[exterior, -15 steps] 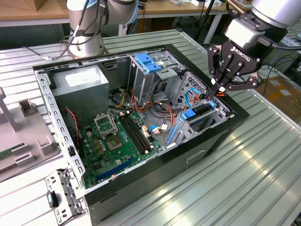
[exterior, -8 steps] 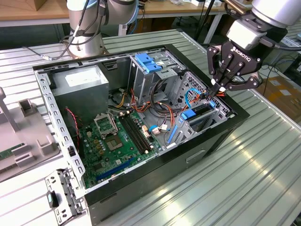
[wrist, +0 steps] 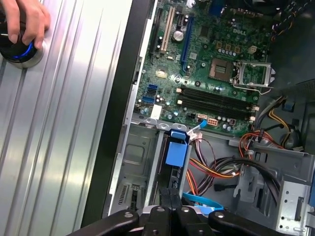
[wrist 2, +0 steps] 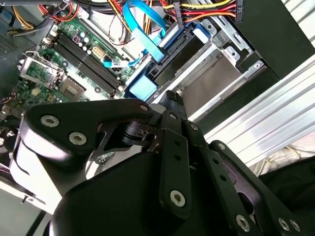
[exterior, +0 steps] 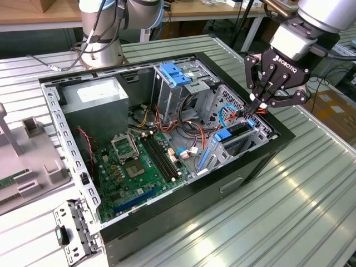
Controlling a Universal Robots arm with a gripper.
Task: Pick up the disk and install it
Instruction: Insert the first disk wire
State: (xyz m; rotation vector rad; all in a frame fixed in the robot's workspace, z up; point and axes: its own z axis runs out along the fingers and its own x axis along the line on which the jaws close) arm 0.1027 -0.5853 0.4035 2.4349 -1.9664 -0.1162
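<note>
Disk: the disk (exterior: 240, 135) stands on edge inside the drive cage (exterior: 261, 130) at the case's corner toward the exterior view's right. It sits low between the cage's metal walls, with a light-blue tab (exterior: 222, 135) at its end nearest the motherboard.
Tool: the tool (exterior: 254, 107) hangs directly over that cage. Its black fingers are drawn in narrow so that the tips meet (in both wrist views they lie side by side with no gap), right at the disk's upper edge. Whether they pinch that edge or only press on it, I cannot tell.
Case: the black case (exterior: 250, 178) lies on its side with the cover off, near the middle of the surface.
Motherboard: the green motherboard (exterior: 133, 167) covers the case floor beside the cage.
Power supply: the grey power supply (exterior: 94, 100) fills the case's far corner toward the exterior view's left.
Bracket: a light-blue bracket (exterior: 181, 75) tops the bay at the case's far edge.
Cables: orange, red and yellow cables (exterior: 192, 130) loop between that bay and the cage.
Surface: the surface (exterior: 311, 211) is ribbed metal.
Hand: in the first wrist view a hand (wrist: 27, 19) rests on a round blue-lit knob (wrist: 19, 51) on the surface, well apart from the case.
</note>
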